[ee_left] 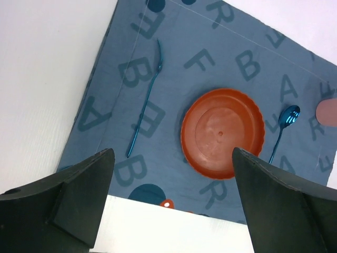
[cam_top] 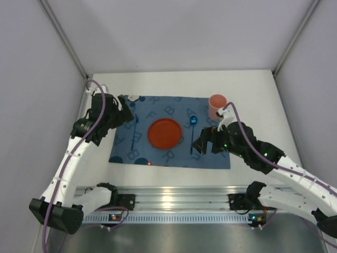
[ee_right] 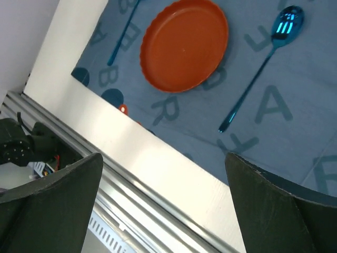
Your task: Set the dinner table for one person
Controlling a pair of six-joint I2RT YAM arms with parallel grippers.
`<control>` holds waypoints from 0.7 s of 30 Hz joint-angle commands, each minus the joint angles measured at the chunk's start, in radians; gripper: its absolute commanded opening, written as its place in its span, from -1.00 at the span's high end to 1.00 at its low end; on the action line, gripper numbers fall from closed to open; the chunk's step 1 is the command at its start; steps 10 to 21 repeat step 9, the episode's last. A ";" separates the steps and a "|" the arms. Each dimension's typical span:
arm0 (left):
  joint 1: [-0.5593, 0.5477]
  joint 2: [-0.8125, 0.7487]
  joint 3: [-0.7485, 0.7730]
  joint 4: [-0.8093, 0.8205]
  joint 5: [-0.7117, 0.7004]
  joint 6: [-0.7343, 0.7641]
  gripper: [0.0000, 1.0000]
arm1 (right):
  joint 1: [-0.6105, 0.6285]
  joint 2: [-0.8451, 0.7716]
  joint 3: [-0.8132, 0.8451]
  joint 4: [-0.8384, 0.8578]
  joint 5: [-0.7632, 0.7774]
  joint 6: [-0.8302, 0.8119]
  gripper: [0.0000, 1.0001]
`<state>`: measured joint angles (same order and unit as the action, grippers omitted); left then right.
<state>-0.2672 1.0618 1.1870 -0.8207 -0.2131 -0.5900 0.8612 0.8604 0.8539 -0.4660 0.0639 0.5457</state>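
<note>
**A:** Where do we see the dinner table point(cam_top: 253, 87)?

**B:** It is the white top filling our overhead view, with the ribbed aluminium rail point(cam_top: 179, 199) along its near edge. A blue lettered mat point(cam_top: 158, 155) lies on its middle.

**A:** And on the mat?

**B:** We see an orange plate point(cam_top: 165, 133) at the centre. To its right lies a blue spoon point(cam_top: 192, 130), its bowl pointing away from us, apart from the plate. To its left lies a thin blue utensil point(cam_top: 135, 132). We cannot tell whether it is a fork or a knife.

**A:** The pink cup point(cam_top: 216, 107)?

**B:** It is upright at the mat's far right corner. We cannot tell whether it stands on the cloth or just off it.

**A:** What of our grippers?

**B:** The left gripper point(ee_left: 168, 200) hangs above the mat's far left corner, fingers spread wide with nothing between them. The right gripper point(ee_right: 163, 205) hovers over the mat's near right part, just beside the spoon's handle in the overhead view. Its jaws are likewise apart and empty.
</note>
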 commanded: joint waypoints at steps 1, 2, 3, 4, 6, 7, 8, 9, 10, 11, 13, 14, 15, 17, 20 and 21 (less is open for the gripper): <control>0.000 -0.017 -0.027 0.101 0.030 0.030 -0.97 | 0.002 -0.125 0.036 -0.023 0.088 0.019 -0.99; 0.000 -0.020 -0.032 0.104 0.032 0.032 -0.98 | 0.002 -0.139 0.037 -0.058 0.103 0.022 -0.99; -0.004 -0.023 -0.036 0.110 0.031 0.033 -0.98 | 0.002 -0.153 0.039 -0.077 0.118 0.019 -0.99; -0.006 -0.029 -0.046 0.112 0.031 0.035 -0.97 | 0.002 -0.182 0.037 -0.089 0.137 0.016 -0.99; -0.015 -0.034 -0.052 0.112 0.029 0.038 -0.98 | 0.004 -0.224 0.037 -0.140 0.163 0.020 -0.99; -0.018 -0.036 -0.058 0.114 0.027 0.041 -0.97 | 0.002 -0.236 0.037 -0.157 0.187 0.029 -0.99; -0.023 -0.040 -0.061 0.114 0.020 0.044 -0.98 | 0.002 -0.248 0.039 -0.193 0.197 0.031 -0.99; -0.029 -0.042 -0.066 0.114 0.012 0.045 -0.97 | 0.002 -0.273 0.039 -0.209 0.206 0.036 -0.99; -0.029 -0.042 -0.066 0.114 0.012 0.045 -0.97 | 0.002 -0.273 0.039 -0.209 0.206 0.036 -0.99; -0.029 -0.042 -0.066 0.114 0.012 0.045 -0.97 | 0.002 -0.273 0.039 -0.209 0.206 0.036 -0.99; -0.029 -0.042 -0.066 0.114 0.012 0.045 -0.97 | 0.002 -0.273 0.039 -0.209 0.206 0.036 -0.99; -0.029 -0.042 -0.066 0.114 0.012 0.045 -0.97 | 0.002 -0.273 0.039 -0.209 0.206 0.036 -0.99; -0.029 -0.042 -0.066 0.114 0.012 0.045 -0.97 | 0.002 -0.273 0.039 -0.209 0.206 0.036 -0.99; -0.029 -0.042 -0.066 0.114 0.012 0.045 -0.97 | 0.002 -0.273 0.039 -0.209 0.206 0.036 -0.99; -0.029 -0.042 -0.066 0.114 0.012 0.045 -0.97 | 0.002 -0.273 0.039 -0.209 0.206 0.036 -0.99; -0.029 -0.042 -0.066 0.114 0.012 0.045 -0.97 | 0.002 -0.273 0.039 -0.209 0.206 0.036 -0.99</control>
